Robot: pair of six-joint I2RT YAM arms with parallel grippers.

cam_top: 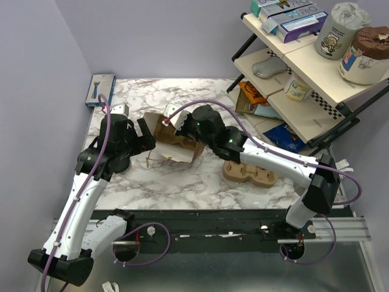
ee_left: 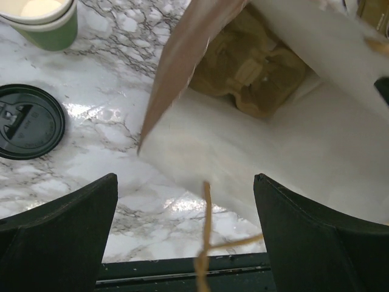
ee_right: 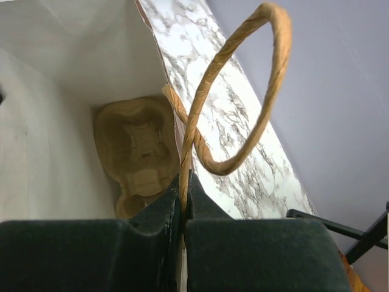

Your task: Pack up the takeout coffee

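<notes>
A brown paper bag [cam_top: 177, 145] stands upright mid-table, mouth facing up. My left gripper [ee_left: 185, 182] is open at the bag's white-lined mouth [ee_left: 243, 140], with one twisted paper handle [ee_left: 206, 237] hanging loose between its fingers. My right gripper [cam_top: 172, 121] is shut on the bag's other handle [ee_right: 267, 91], pinched at its base [ee_right: 184, 179]. A pulp cup tray [ee_right: 143, 146] sits deep inside the bag. A green cup without a lid [ee_left: 48, 24] and a loose black lid [ee_left: 27, 121] rest on the marble. The takeout coffee is the green cup.
A second pulp tray [cam_top: 249, 172] lies on the table under my right forearm. A slanted shelf [cam_top: 316, 67] with boxes and tubs stands at the right, snack packs [cam_top: 261, 103] beneath it. A blue box [cam_top: 100, 89] sits at the back left by the wall.
</notes>
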